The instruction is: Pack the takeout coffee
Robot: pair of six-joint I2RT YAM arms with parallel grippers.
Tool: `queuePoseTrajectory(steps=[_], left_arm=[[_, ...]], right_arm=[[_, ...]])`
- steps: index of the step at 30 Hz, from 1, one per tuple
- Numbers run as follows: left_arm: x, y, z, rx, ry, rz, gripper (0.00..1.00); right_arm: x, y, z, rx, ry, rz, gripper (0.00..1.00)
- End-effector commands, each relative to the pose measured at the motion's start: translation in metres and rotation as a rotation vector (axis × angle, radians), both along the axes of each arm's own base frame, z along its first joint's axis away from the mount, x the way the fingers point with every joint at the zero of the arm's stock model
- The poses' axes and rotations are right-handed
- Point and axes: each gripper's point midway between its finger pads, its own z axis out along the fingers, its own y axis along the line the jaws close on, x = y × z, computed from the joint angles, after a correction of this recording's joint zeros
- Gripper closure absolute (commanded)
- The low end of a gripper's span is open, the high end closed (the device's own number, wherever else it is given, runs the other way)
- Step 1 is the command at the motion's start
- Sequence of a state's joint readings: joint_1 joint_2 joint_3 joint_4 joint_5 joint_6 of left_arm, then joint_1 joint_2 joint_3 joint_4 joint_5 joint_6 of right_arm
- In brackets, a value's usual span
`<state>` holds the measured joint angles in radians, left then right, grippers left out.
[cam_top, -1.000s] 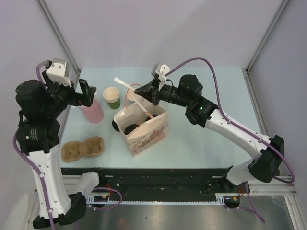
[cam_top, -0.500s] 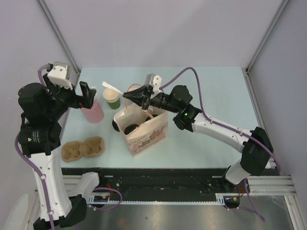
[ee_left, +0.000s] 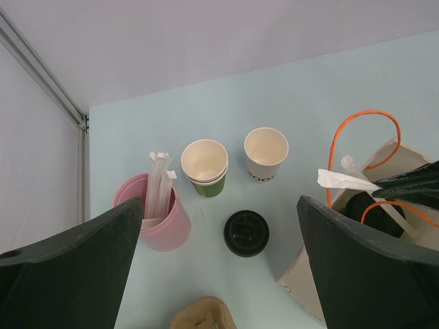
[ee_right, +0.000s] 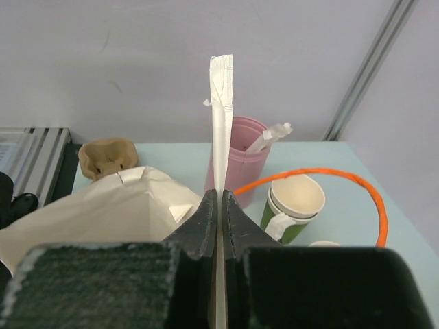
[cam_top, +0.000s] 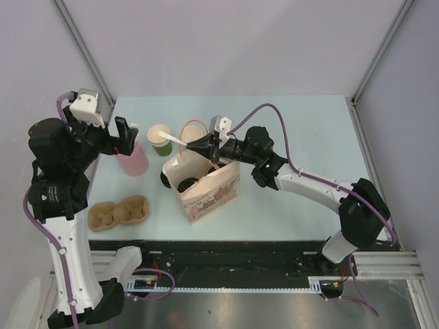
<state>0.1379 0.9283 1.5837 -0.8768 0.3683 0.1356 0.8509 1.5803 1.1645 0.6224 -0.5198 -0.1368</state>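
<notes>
The green cup (ee_left: 204, 166) and white cup (ee_left: 266, 154) sit lidless in the upper middle of the left wrist view, with a black lid (ee_left: 246, 233) just below them. Two black-lidded cups are in the bag (cam_top: 212, 188). The right gripper (ee_right: 217, 195), clamped on a wrapped straw (ee_right: 221, 116), just swung left, so the straw now points toward the cups. The left gripper (cam_top: 123, 135) is wide apart and empty. Looks like two cups are already packed.

Right gripper (cam_top: 197, 144) has swung left and dipped, and its white paper-wrapped straw (cam_top: 171, 140) now points across the green-sided paper cup's (cam_top: 163, 148) open mouth.
</notes>
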Motion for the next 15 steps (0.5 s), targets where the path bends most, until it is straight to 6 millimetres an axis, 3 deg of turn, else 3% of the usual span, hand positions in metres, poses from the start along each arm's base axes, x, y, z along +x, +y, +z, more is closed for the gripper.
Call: queuePoseTrajectory(steps=[1,9,15], left_arm=[[0.002,0.003,0.010,0.004,-0.042,0.015,0.00],[0.002,0.005,0.014,0.012,-0.056,0.028,0.00],[0.001,0.006,0.017,0.015,-0.064,0.030,0.00]], right_arm=[[-0.006,-0.015,0.022,0.020,-0.067,-0.003,1.00],[-0.006,-0.036,0.009,-0.044,-0.054,-0.041,0.90],[-0.003,-0.040,0.000,-0.072,-0.022,-0.045,0.74]])
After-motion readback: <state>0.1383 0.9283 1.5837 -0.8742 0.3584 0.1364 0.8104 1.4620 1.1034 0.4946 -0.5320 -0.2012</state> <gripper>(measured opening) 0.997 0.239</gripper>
